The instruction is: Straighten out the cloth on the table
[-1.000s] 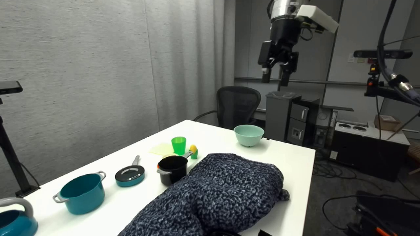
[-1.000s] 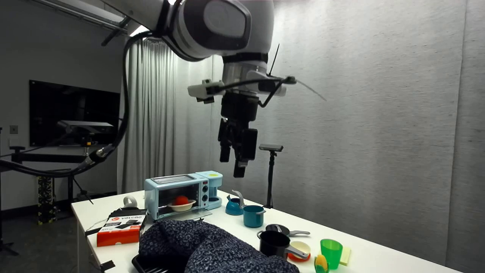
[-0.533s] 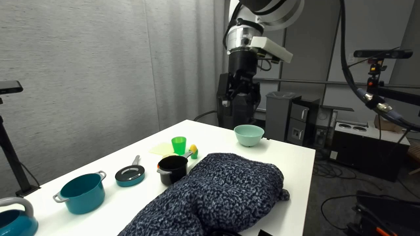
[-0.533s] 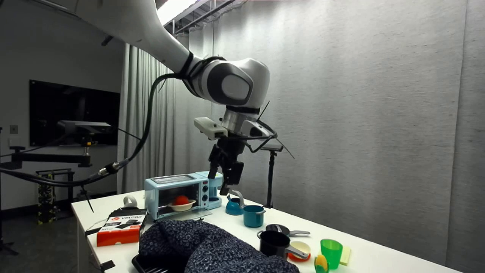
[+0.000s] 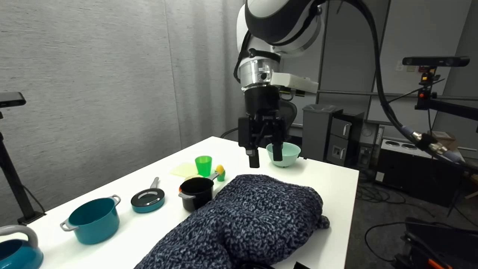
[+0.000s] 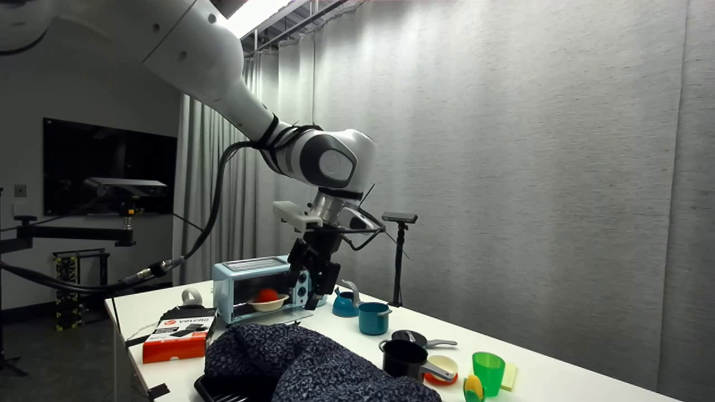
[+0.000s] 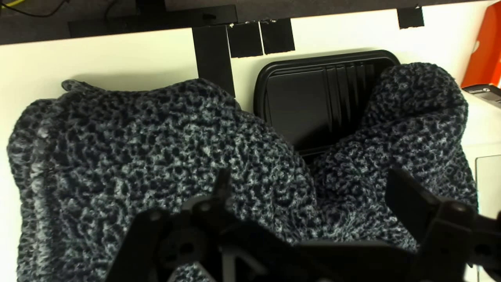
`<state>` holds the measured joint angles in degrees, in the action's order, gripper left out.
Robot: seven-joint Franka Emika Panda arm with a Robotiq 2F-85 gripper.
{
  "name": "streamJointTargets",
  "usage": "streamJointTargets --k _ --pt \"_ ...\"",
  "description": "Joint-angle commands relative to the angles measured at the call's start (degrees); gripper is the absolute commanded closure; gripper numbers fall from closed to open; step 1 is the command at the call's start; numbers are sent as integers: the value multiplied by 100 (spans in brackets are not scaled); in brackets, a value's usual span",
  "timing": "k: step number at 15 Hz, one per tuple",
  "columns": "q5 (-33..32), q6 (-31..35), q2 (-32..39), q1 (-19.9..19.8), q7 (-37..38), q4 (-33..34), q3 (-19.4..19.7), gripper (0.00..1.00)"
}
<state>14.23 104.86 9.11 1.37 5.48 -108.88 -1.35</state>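
Observation:
The cloth (image 5: 257, 216) is a dark navy-black speckled fabric. It lies rumpled in a heap on the white table (image 5: 338, 183), with a deep fold between two bulges. It also shows in the other views (image 6: 318, 363) (image 7: 164, 152). In the wrist view its right part lies over a black tray (image 7: 305, 105). My gripper (image 5: 266, 158) is open and empty, in the air above the cloth. In the wrist view its fingers (image 7: 309, 176) are wide apart, with the fold visible between them. The gripper also shows in an exterior view (image 6: 303, 296), apart from the cloth.
A black pot (image 5: 196, 192), a small pan (image 5: 148, 200), a teal pot (image 5: 95, 220), a green cup (image 5: 203, 166) and a mint bowl (image 5: 286, 154) stand around the cloth. A light-blue toaster oven (image 6: 254, 290) and an orange-white box (image 6: 179, 338) stand beyond it.
My gripper has come down toward the cloth and moved leftward in both exterior views. It stays open. The cloth and the other objects have not moved.

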Motion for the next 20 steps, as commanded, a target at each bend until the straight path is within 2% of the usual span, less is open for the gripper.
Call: streamJointTargets --k 1,5,8,12,16,18,20 --pt "-2 -13 -6 -17 1 10 8 0" --pt "-23 16 -49 -18 35 -28 20 0" --pt "226 233 250 26 188 88 -38 0" --pt "1022 1040 712 94 530 175 -186 0" --pt "1287 1970 1584 488 663 690 -614 0" --pt "1261 1934 2017 659 769 1082 -792 0" --pt "704 1090 2382 895 1002 1548 -784 0"
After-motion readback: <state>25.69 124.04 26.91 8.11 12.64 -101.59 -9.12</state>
